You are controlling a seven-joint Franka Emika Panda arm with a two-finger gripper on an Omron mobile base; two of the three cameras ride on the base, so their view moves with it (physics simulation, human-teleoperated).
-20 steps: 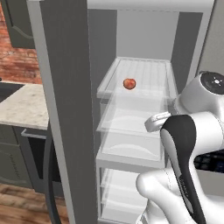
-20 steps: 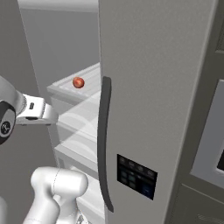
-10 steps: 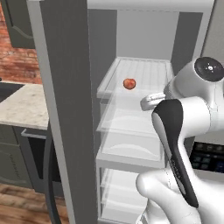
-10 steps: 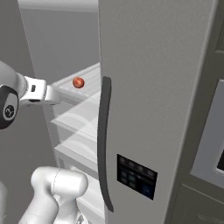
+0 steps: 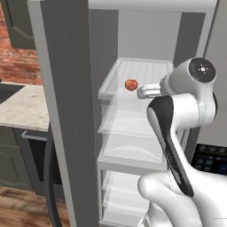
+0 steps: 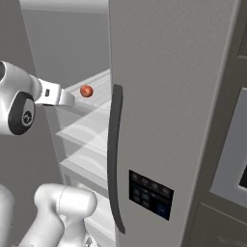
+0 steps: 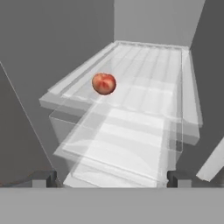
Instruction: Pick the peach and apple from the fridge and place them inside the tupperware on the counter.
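A single red-orange fruit (image 7: 104,83) rests on the top translucent shelf (image 7: 144,74) of the fridge (image 5: 66,88), close to the shelf's front-left corner as the hand view frames it. Whether it is the peach or the apple cannot be told from these pictures. A 2nd fruit and the tupperware are not identified here.

The gripper (image 7: 111,178) stands in front of the shelves, lower than the fruit and well apart from it, with the jaws spread wide and nothing between them. The 2 dark fingertips (image 7: 43,178) sit at the bottom corners of the hand view.

Step in hand: approach for the 1st pick. Recommended procedure:
1. Raise the gripper until the fruit sits level between the jaws.
2. Shift toward the fruit's side so it is centred before advancing.
3. Advance above the shelf surface. A round fruit is likely to roll if nudged, so close only when both pads flank its widest part.

Clearances: the shelf's raised front lip lies between gripper and fruit and must be cleared. The fridge's inner side wall stands near the fruit, leaving limited room for the jaw on that side. The open door (image 6: 159,96) bounds the opposite flank. Room above the shelf appears open. The bench (image 5: 22,111) lies beyond the open door.
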